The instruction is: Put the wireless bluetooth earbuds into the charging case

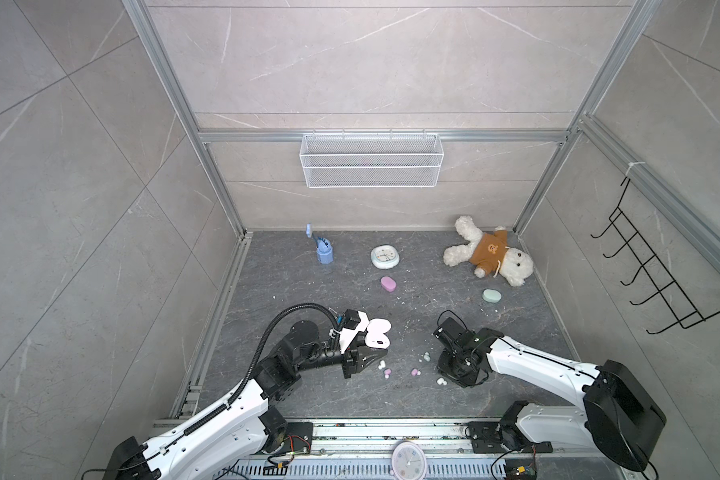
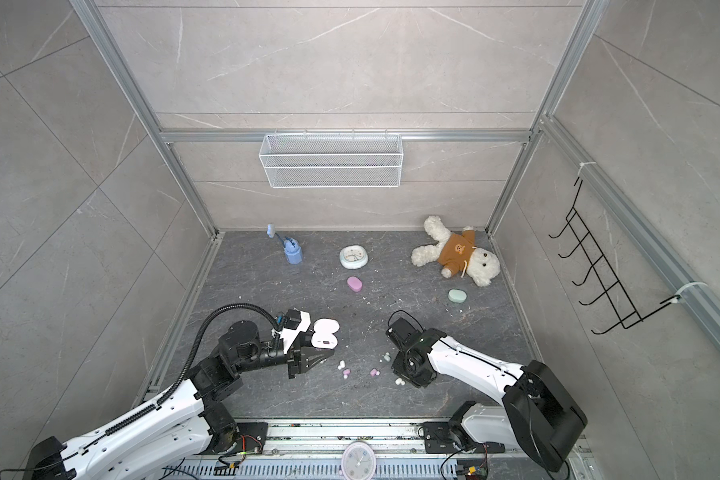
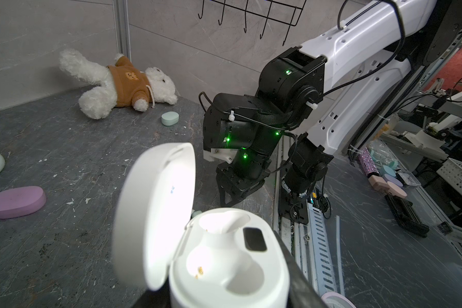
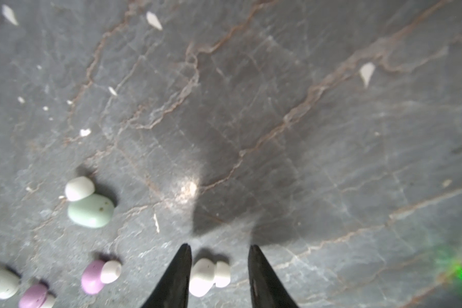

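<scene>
White plastic shows in the lower middle of both top views: the charging case [image 1: 378,327] hangs open with its lid thrown back. The left claw [image 1: 371,352] is clamped on its base. The left wrist camera shows both round sockets of the case empty, with a small dark window beside them.

Right of the case, the earbuds [image 1: 415,372] lie scattered on the dark grey stone table [image 1: 308,399]. A white bud [image 1: 381,365] and a pink bud [image 1: 387,372] lie just beside the left claw's tip. A mint bud [image 1: 426,356] lies near the right arm's wrist.

The right claw [image 4: 219,250] points down at the table with its fingers apart. A second white bud [image 4: 207,276] lies between the fingers. It is close against one finger and clear of the other, so it is not gripped. Whether it touches the near finger I cannot tell. In both top views the wrist hides this claw's tips.

Further up the frame, a closed pink case [image 1: 388,284] lies near the centre. A closed mint case [image 1: 491,295] lies to the right of it. Above them are a small clock [image 1: 385,256] and a blue pot [image 1: 324,251]. A teddy bear [image 1: 487,253] in a brown jumper lies in the table's far right corner. A white wire basket [image 1: 371,160] hangs on the back wall. White crumbs dot the table.
</scene>
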You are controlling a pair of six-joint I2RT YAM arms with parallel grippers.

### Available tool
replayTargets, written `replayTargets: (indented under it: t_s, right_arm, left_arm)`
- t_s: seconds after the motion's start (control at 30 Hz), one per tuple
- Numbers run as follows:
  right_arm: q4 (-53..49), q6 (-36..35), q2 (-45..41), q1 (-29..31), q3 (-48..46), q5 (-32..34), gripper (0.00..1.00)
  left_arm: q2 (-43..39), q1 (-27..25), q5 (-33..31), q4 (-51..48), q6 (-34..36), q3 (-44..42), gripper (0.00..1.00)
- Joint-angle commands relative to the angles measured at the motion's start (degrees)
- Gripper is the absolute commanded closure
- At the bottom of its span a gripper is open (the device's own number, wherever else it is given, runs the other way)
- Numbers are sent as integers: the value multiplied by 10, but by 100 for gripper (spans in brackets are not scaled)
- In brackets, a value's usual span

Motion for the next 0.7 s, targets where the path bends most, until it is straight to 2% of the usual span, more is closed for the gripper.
replayTargets:
  t_s: [0.0,0.67]
  right_arm:
    - [-1,-27,20,-4,14,1,61]
    - [-9,32,-19,31,-31,-39,67]
  left_arm:
    - [-6,1,-2,15,8,24,74]
    - [-10,1,-3,15,8,21,74]
